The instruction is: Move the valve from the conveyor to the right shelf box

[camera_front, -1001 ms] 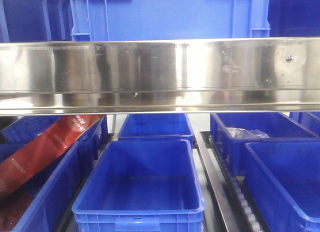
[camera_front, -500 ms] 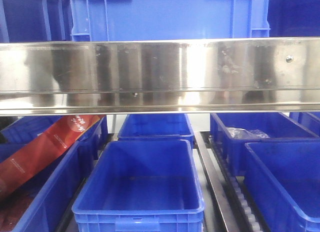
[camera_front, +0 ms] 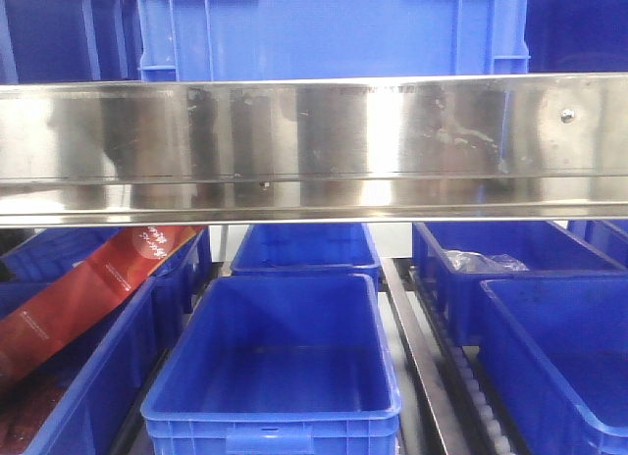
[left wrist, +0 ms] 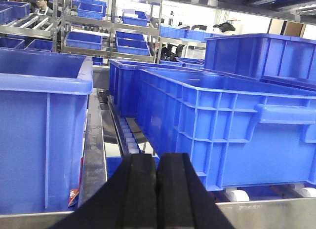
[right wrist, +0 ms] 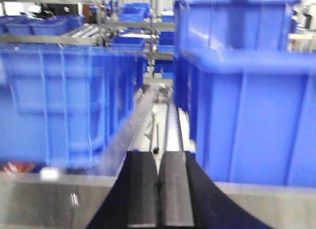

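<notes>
Fingers pressed together on both my arms, facing rows of blue shelf boxes, with no valve in any view.

My left fingers [left wrist: 156, 189] are closed pad to pad with nothing between them, pointing along a roller track [left wrist: 129, 137] that runs between a tall blue box [left wrist: 44, 125] on the left and a long ribbed blue box [left wrist: 232, 125] on the right. My right fingers [right wrist: 159, 189] are nearly closed, a thin slit left between the pads and nothing held, aimed down a metal channel [right wrist: 160, 120] between 2 blue boxes; this view is blurred. From the front, a shiny steel shelf beam [camera_front: 314, 146] crosses the view, an empty blue box [camera_front: 280, 362] sits below it at centre, and a red packet [camera_front: 93, 288] leans in the box to its left.
</notes>
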You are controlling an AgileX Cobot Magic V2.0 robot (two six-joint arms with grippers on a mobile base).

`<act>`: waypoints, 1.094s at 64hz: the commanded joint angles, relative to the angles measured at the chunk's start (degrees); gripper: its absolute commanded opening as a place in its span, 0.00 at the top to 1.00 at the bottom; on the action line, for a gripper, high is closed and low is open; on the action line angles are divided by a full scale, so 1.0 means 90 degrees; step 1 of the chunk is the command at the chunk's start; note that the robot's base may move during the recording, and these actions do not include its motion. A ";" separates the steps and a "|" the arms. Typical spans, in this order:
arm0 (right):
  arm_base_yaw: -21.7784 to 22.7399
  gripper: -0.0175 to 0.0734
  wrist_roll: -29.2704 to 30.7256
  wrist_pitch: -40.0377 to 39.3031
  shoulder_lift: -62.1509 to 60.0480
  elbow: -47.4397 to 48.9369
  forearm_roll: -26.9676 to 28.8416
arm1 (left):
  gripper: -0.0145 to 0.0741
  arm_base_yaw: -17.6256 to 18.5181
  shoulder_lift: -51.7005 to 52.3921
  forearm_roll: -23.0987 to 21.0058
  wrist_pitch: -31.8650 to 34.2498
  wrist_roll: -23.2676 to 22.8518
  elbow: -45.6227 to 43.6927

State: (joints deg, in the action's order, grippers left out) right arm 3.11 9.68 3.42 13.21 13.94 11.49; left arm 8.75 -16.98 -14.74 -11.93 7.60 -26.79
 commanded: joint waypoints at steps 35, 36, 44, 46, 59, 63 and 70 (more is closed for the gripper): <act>0.0054 0.99 0.0030 -0.1001 -0.1468 -0.1549 -0.0054 | 0.96 -0.0007 0.0030 0.0001 0.0106 0.0025 0.0008; 0.0054 0.99 0.0030 -0.1001 -0.1468 -0.1549 -0.0054 | 0.96 -0.0007 0.0030 0.0001 0.0106 0.0025 0.0008; 0.0054 0.99 0.0030 -0.0852 -0.1468 -0.1549 -0.0054 | 0.96 -0.0007 0.0030 0.0001 0.0106 0.0025 0.0008; 0.0054 0.99 0.0030 -0.0779 -0.1468 -0.1549 -0.0054 | 0.96 -0.0007 0.0030 0.0001 0.0106 0.0025 0.0008; 0.0054 0.99 0.0030 -0.0334 -0.1468 -0.1549 -0.0054 | 0.96 -0.0007 0.0030 0.0001 0.0106 0.0025 0.0008; 0.0054 0.99 0.0030 -0.0420 -0.1468 -0.1549 -0.0054 | 0.96 -0.0007 0.0030 0.0001 0.0106 0.0025 0.0008; 0.0054 0.99 0.0030 -0.0420 -0.1468 -0.1549 -0.0054 | 0.96 -0.0007 0.0030 0.0001 0.0106 0.0025 0.0008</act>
State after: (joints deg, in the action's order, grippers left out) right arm 3.20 9.68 0.91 0.17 0.00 11.49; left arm 8.75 -16.98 -14.74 -11.89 7.60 -26.70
